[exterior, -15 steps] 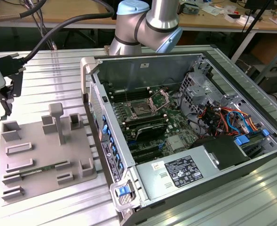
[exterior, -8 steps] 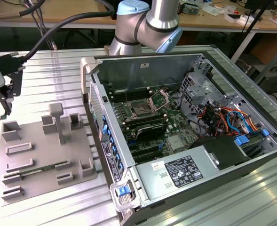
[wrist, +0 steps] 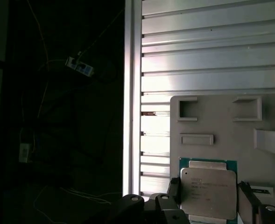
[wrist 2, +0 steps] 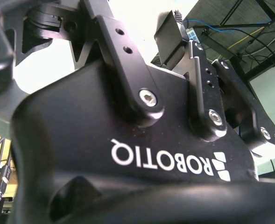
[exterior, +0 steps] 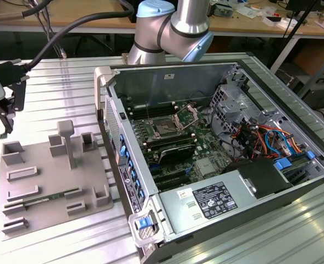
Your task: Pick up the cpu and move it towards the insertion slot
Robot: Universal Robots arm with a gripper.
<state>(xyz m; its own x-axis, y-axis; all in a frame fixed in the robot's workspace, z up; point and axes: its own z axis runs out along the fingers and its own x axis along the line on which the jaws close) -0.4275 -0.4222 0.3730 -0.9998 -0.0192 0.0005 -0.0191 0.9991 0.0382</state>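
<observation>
Finds the gripper [exterior: 6, 124] at 9 o'clock in the exterior view, above the far corner of the grey tray [exterior: 46, 181]. In the first wrist view, shows the cpu [wrist: 208, 193] silvery side up against the tray, closely bracketed by the gripper on two sides. Cannot tell whether clamped on it or merely close. Places the insertion slot [exterior: 164, 129] well apart, toward 3 o'clock from the tray, inside the open computer case [exterior: 134, 181]

My pincer [exterior: 5, 116] hangs over the slatted counter [exterior: 62, 88], just above the far corner of the grey tray [exterior: 51, 181] with its raised blocks. Beyond the tray from my pincer lies the open computer case [exterior: 173, 82]. The insertion slot [exterior: 165, 128] sits inside it, well apart from my pincer.
</observation>
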